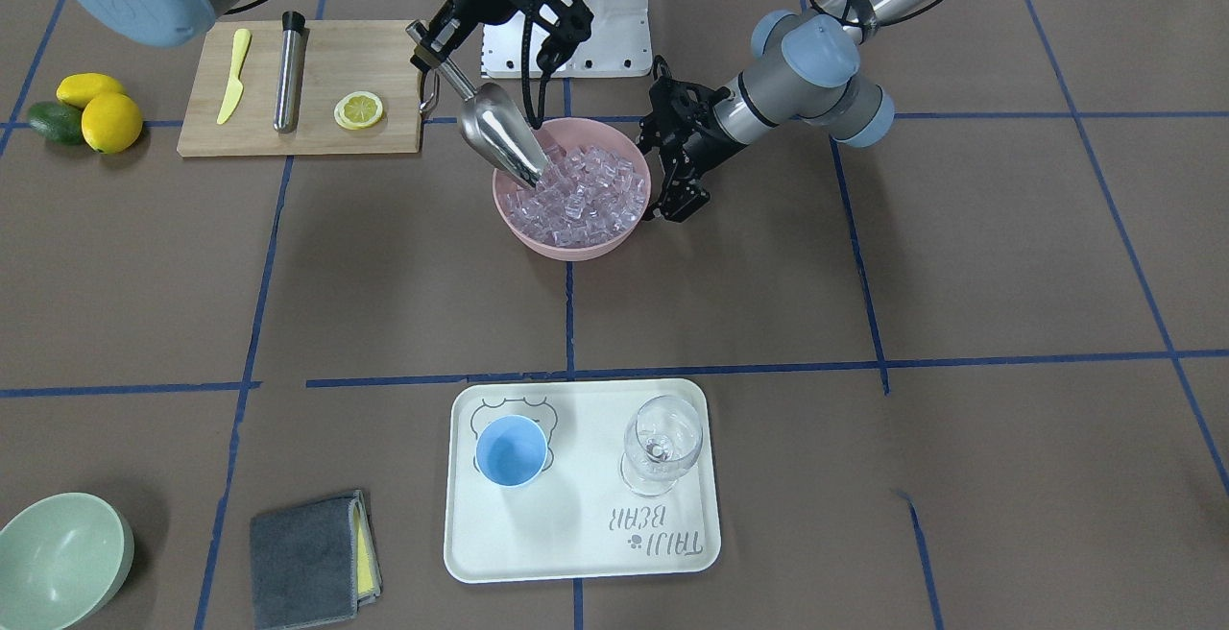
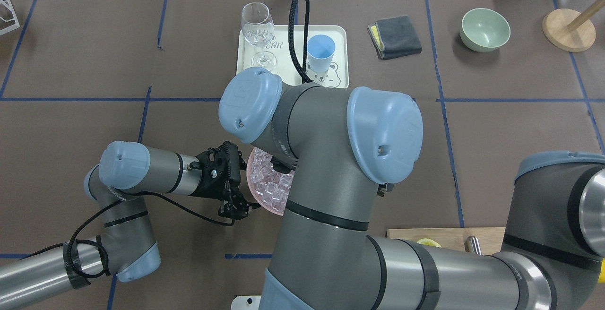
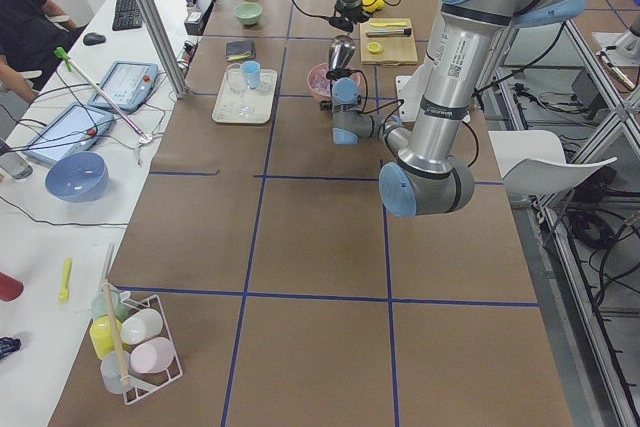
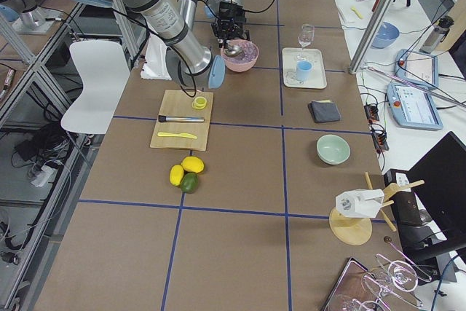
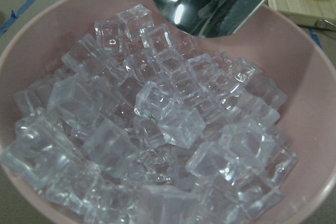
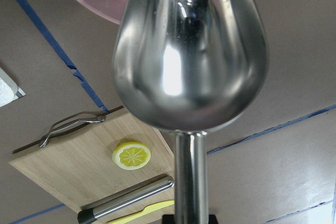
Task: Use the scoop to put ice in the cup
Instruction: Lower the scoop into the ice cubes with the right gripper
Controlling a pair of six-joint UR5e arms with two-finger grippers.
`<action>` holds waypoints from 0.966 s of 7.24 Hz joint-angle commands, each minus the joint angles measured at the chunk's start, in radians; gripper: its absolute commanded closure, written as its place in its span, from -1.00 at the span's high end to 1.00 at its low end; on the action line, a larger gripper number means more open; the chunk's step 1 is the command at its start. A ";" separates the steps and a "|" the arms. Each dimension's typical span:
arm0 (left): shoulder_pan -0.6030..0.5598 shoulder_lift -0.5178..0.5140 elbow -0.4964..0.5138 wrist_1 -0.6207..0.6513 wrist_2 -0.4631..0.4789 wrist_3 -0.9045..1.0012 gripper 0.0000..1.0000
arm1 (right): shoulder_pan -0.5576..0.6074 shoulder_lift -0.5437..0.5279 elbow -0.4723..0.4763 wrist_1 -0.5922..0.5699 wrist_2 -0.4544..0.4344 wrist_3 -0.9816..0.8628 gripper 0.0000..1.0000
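Observation:
The ice point(image 1: 581, 196) fills a pink bowl point(image 1: 566, 244) at mid-table. My right gripper point(image 1: 429, 52) is shut on the thin handle of the steel scoop point(image 1: 499, 135), which tilts down with its front lip above the ice at the bowl's edge. From the right wrist the scoop's point(image 6: 189, 51) rounded underside fills the view. My left gripper point(image 1: 669, 169) stands open just outside the bowl's other side, and its camera looks down on the ice point(image 5: 173, 124). The light-blue cup point(image 1: 511, 450) stands upright and empty on a white tray point(image 1: 576, 553), far from both grippers.
A clear wine glass point(image 1: 661, 443) shares the tray. A wooden board point(image 1: 374, 59) beside the bowl holds a yellow knife, a steel cylinder point(image 1: 288, 73) and a lemon slice. Lemons and an avocado point(image 1: 86, 111), a green bowl point(image 1: 58, 558) and a grey cloth point(image 1: 312, 558) lie further off.

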 commanded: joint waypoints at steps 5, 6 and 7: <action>0.000 0.000 0.000 0.000 0.001 0.001 0.99 | -0.026 -0.063 -0.011 0.123 -0.013 -0.009 -1.00; 0.000 0.000 0.000 0.000 0.001 0.001 0.99 | -0.027 -0.076 -0.011 0.138 -0.014 -0.008 -1.00; 0.000 0.000 0.000 0.000 0.001 0.001 0.99 | -0.027 -0.077 -0.006 0.146 -0.014 -0.008 -1.00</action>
